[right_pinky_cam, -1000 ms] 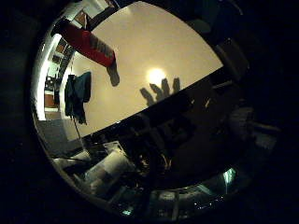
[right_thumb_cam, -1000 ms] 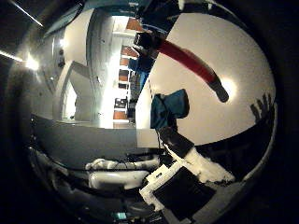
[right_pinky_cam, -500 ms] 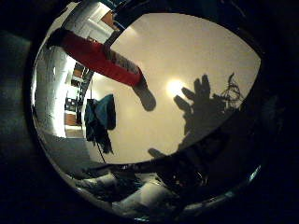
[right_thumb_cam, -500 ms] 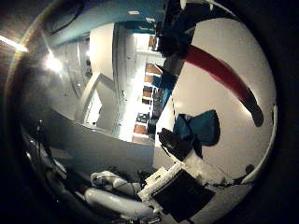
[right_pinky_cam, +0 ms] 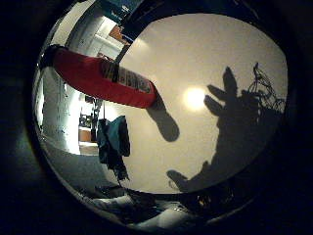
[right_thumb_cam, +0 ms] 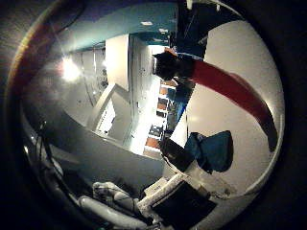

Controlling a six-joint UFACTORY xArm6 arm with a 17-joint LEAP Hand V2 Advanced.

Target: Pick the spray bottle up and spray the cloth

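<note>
A red spray bottle [right_pinky_cam: 103, 78] with a black spray head stands on a white table [right_pinky_cam: 215, 69] in the right little finger side palm view. It also shows in the right thumb side palm view [right_thumb_cam: 230, 84], large and near the palm. A teal cloth [right_pinky_cam: 115, 137] lies crumpled on the table beside the bottle, near the table's edge; the right thumb side palm view shows the cloth [right_thumb_cam: 213, 150] too. The shadow of my hand [right_pinky_cam: 240, 108] falls on the table away from the bottle.
The table's edge [right_pinky_cam: 108, 181] runs just past the cloth. Beyond it stand robot parts and equipment [right_thumb_cam: 177, 196] and a lit room with shelves [right_thumb_cam: 158, 110]. A bright light reflection [right_pinky_cam: 195, 97] lies on the table.
The whole picture has shifted: the camera has come closer to the table. The bottle and cloth now look larger, and the hand's shadow has grown.
</note>
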